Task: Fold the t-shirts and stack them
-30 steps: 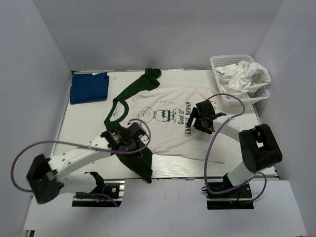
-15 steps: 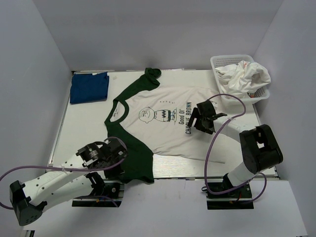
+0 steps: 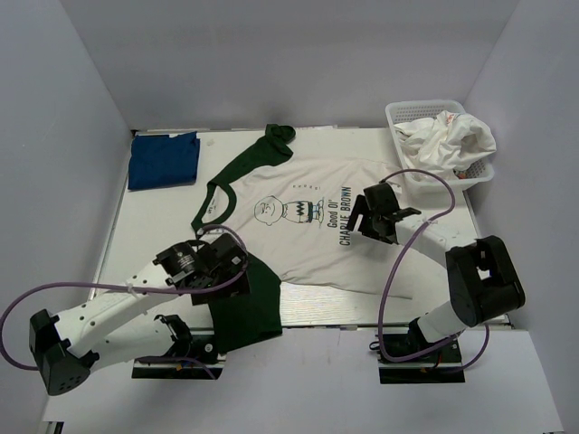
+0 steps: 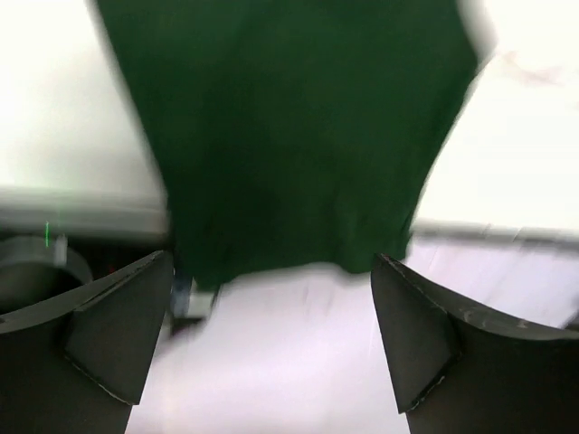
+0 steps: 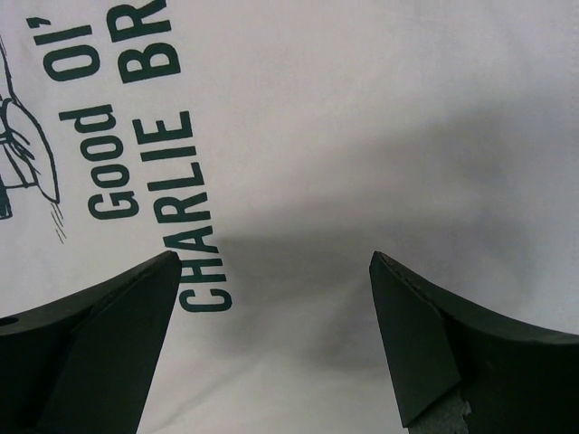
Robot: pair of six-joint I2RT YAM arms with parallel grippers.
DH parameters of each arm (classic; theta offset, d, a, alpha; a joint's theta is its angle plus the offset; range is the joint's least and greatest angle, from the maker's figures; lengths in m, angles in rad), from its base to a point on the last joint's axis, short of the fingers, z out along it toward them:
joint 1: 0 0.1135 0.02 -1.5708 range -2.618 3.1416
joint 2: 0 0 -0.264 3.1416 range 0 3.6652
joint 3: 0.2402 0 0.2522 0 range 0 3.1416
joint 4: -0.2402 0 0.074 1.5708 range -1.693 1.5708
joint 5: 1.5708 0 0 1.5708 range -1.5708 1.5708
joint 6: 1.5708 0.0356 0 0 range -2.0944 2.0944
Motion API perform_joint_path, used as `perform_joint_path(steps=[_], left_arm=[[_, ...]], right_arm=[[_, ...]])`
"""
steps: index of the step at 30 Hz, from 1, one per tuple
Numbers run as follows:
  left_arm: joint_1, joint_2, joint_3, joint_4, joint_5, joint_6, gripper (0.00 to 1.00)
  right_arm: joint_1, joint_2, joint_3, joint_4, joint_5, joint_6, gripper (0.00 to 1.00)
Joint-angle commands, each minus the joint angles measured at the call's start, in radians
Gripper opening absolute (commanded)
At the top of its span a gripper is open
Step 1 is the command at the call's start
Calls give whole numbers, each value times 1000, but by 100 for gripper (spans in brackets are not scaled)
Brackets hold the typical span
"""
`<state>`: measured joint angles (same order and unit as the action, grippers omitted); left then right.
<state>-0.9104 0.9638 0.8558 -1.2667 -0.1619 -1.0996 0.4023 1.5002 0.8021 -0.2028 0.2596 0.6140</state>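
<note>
At the near edge of the worktop (image 3: 154, 226), the left gripper (image 3: 215, 271) is now seen with its jaws spread wide and nothing between them. A second ago it was pressed together on the near green sleeve (image 3: 246, 303), farther in over the shirt. The sleeve has since been drawn out toward the near left and let go. It is now laid out flat, with its end spilling over the near edge. By this the white shirt with green sleeves (image 3: 308, 240) is judged to be nearly spread out, with no fold yet made. The overhang is shown plainly in the top view and, though blurred, in the left wrist view; the place of the sleeve on the shirt is given only by the top view.

Farther in, the right gripper (image 3: 366, 221) is held spread over the shirt's body, as it was before. The green lettering (image 5: 194, 208) and a shadow below the jaws are shown in its wrist view, and no cloth is pinched.

At the far edge the other sleeve (image 3: 276, 140) is left bunched. A folded dark blue shirt (image 3: 163, 161) lies far left, and white shirts (image 3: 448, 140) are heaped in a basket (image 3: 398, 108) far right
</note>
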Motion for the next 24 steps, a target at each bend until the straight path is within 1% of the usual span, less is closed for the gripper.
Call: perform_joint_path(steps=[1, 2, 3, 4, 5, 6, 7, 8, 9, 11, 12, 13, 16, 17, 19, 20, 22, 23, 24], left_arm=[[16, 28, 37, 269, -252, 148, 100], [16, 38, 37, 338, -302, 186, 100], [25, 50, 0, 495, -383, 276, 100], [25, 64, -23, 603, -402, 353, 100], [72, 119, -38, 703, -415, 409, 100], [97, 166, -11, 795, -432, 453, 100], [125, 224, 26, 806, -432, 475, 100], [183, 348, 113, 806, -445, 486, 100], [214, 409, 156, 787, -446, 486, 100], [278, 508, 221, 822, -383, 566, 100], [336, 592, 268, 843, -307, 587, 100], [362, 631, 290, 884, -273, 624, 100], [450, 749, 394, 895, -200, 652, 100], [487, 833, 455, 895, -151, 665, 100], [519, 913, 518, 885, -75, 687, 100], [533, 991, 576, 885, -39, 696, 100], [571, 1068, 632, 876, -19, 713, 100], [585, 1108, 702, 842, -10, 713, 100], [599, 1178, 741, 821, -1, 713, 100]], right_arm=[[-3, 4, 49, 6, 4, -28, 90], [-5, 15, 64, 3, 0, -43, 90], [-5, 26, 71, 0, -9, -48, 90], [-6, 38, 94, 2, -13, -48, 90], [-5, 75, 103, 6, -16, -51, 90], [-6, 90, 109, 8, -37, -57, 90], [-6, 103, 146, 9, -43, -63, 90], [-11, 145, 160, -15, -37, -68, 90], [-5, 155, 172, -21, -36, -82, 90], [-8, 185, 201, -24, -37, -85, 90], [-10, 190, 204, -11, -42, -89, 90], [-7, 210, 210, -6, -46, -94, 90], [-11, 267, 259, -33, -48, -117, 90], [-5, 293, 293, -52, -43, -128, 90], [-5, 322, 305, -53, -46, -140, 90], [-8, 333, 324, -56, -49, -140, 90], [-6, 368, 339, -57, -39, -155, 90], [-5, 376, 356, -60, -34, -160, 90], [-6, 399, 379, -58, -16, -166, 90]])
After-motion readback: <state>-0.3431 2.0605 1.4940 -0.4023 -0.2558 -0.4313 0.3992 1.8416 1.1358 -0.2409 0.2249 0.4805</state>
